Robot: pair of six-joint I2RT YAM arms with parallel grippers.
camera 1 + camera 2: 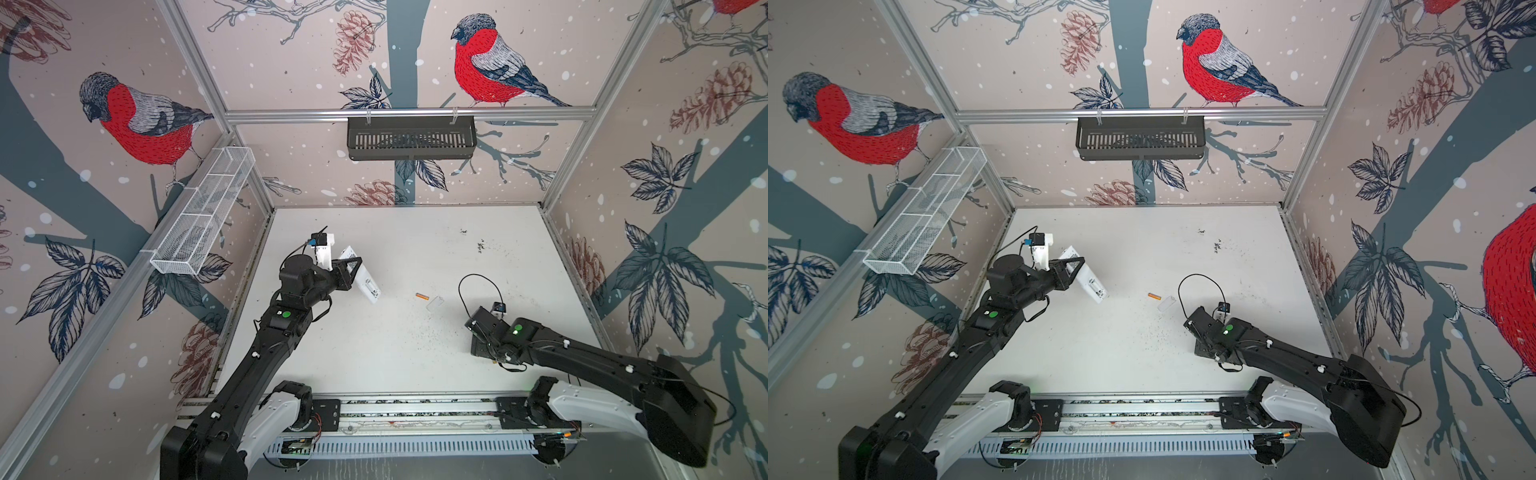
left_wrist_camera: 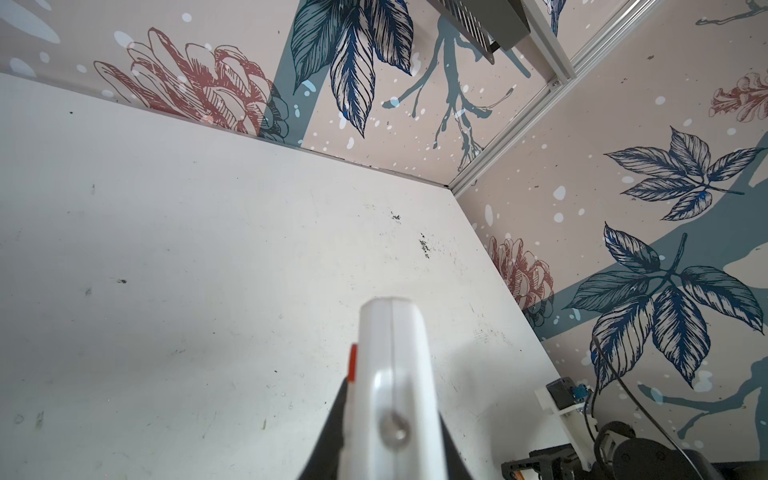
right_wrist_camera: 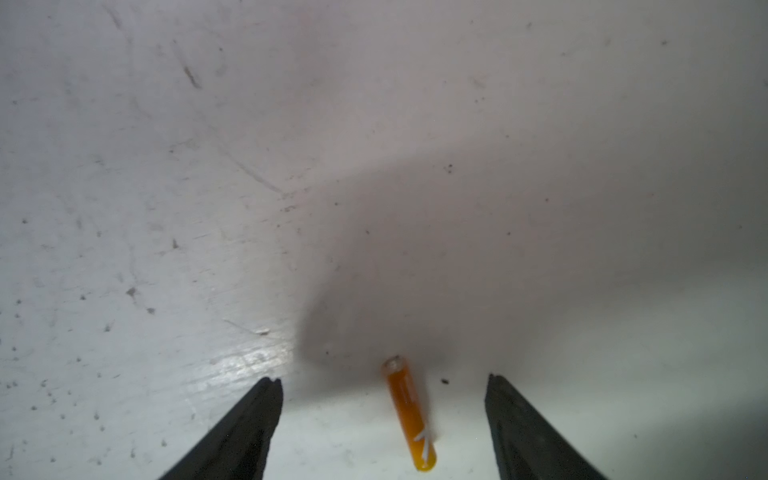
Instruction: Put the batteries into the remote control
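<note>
Remote control (image 1: 368, 283), slim white bar, plain back up, pinched aloft by left gripper (image 1: 352, 268), orange battery (image 3: 409, 415) with pale end lying flat between right gripper's (image 3: 384, 378) spread jaws

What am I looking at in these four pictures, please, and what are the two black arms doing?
These are two robot arms on a white table, each ending in a two-fingered gripper. The two wide pictures come from two cameras overhead; the two close ones from cameras on the arms' wrists. The left gripper is shut on the white remote control, held above the table. An orange battery and a small pale cover lie mid-table. The right gripper is open, low over the table, with a battery lying between its fingers; whether that is the same one I cannot tell.
</note>
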